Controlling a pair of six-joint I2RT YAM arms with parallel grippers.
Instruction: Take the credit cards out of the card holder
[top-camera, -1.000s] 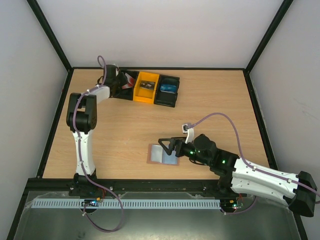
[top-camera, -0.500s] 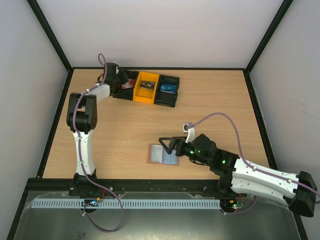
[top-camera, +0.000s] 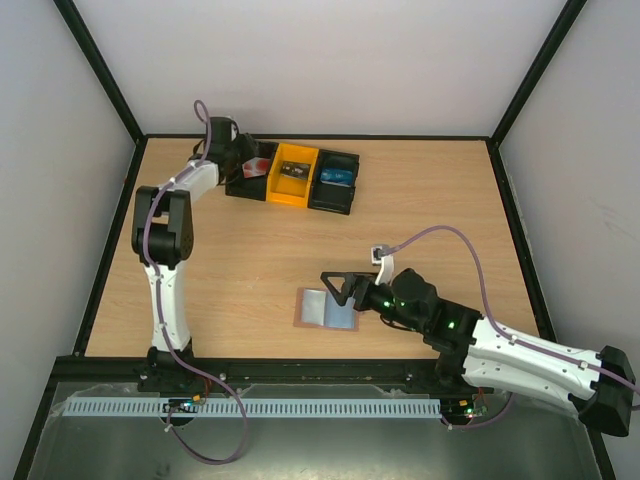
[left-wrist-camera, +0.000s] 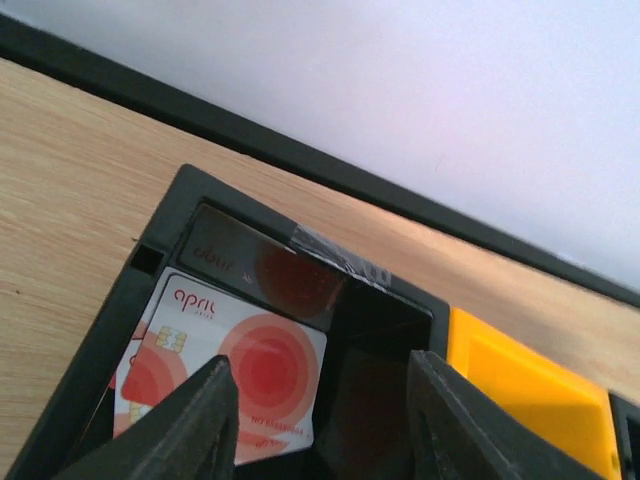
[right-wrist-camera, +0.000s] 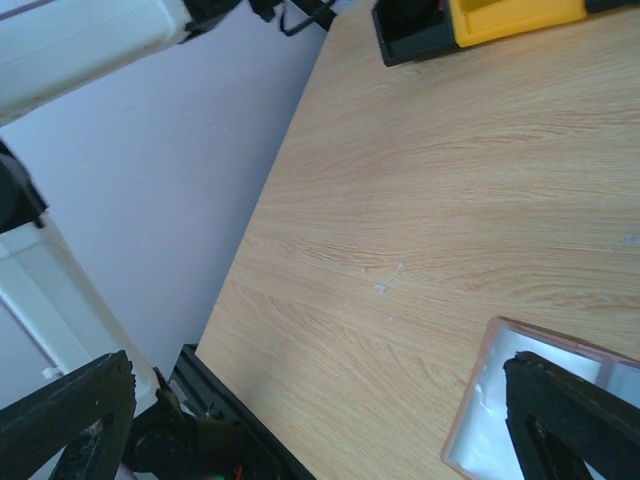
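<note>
Since a second ago the left arm's wrist has swung slightly toward the back wall above the bins. The right arm has barely shifted.

From the left wrist camera I see what the overhead view hides. The reddish card (left-wrist-camera: 240, 370) sits inside the leftmost black bin (left-wrist-camera: 160, 250). It is glossy white plastic printed with red concentric circles and has a small chip. The left tool (left-wrist-camera: 320, 360) hangs over that bin with its fingers spread and grips nothing, though one finger covers the card's lower edge. The bin's wall is glossy and square-cornered, and the smooth orange bin (left-wrist-camera: 520, 390) touches it.

Overhead, the card holder (top-camera: 318, 308) lies flat on the wood-grain tabletop (top-camera: 250, 250), well apart from the bins. The right wrist camera shows only one corner of it, a thin pinkish-brown rim around a shiny grey pocket. The right tool (right-wrist-camera: 315, 365) is above it with its fingers wide apart. Something blue (top-camera: 338, 177) sits in the rightmost black bin, but I cannot tell what it is.
</note>
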